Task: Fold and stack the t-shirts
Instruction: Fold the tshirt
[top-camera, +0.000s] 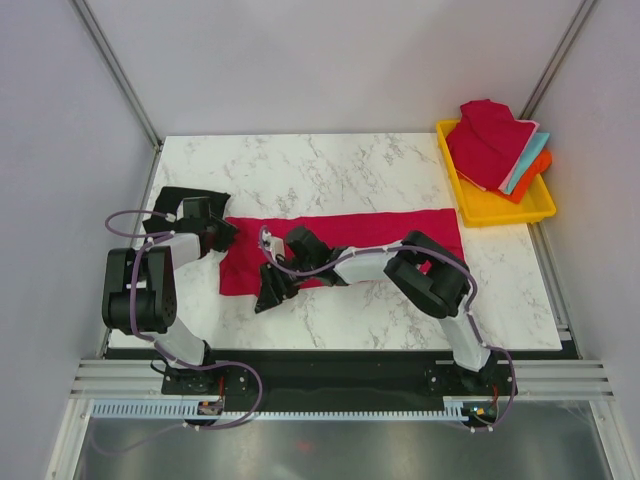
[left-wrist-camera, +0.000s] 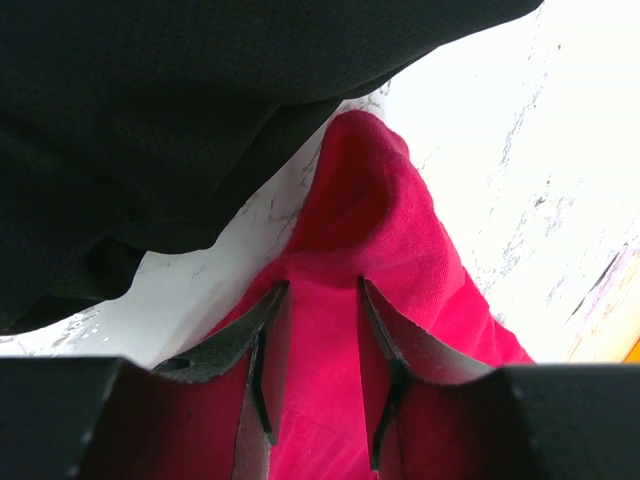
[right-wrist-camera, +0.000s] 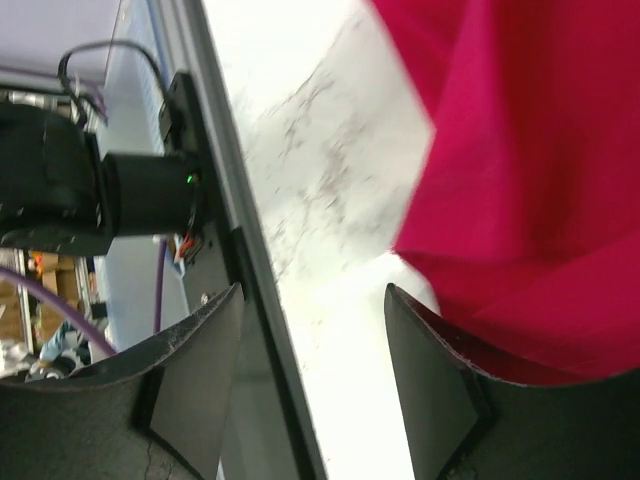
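Note:
A crimson t-shirt (top-camera: 380, 232) lies as a long folded strip across the middle of the marble table (top-camera: 350, 170). A black t-shirt (top-camera: 178, 200) lies at the far left. My left gripper (top-camera: 224, 236) sits over the strip's left end. In the left wrist view its jaws (left-wrist-camera: 322, 305) are apart, with red cloth (left-wrist-camera: 380, 230) between and under them and the black shirt (left-wrist-camera: 150, 100) just beyond. My right gripper (top-camera: 268, 292) is at the strip's front left edge. Its jaws (right-wrist-camera: 312, 300) are part open over bare table, the right finger against the red cloth's edge (right-wrist-camera: 540, 150).
A yellow tray (top-camera: 500, 210) stands at the back right. It holds a heap of shirts: crimson (top-camera: 488, 138) on top, with teal (top-camera: 530, 158) and orange (top-camera: 537, 176) showing beneath. The table's near edge and a black rail (right-wrist-camera: 225, 230) are close to my right gripper.

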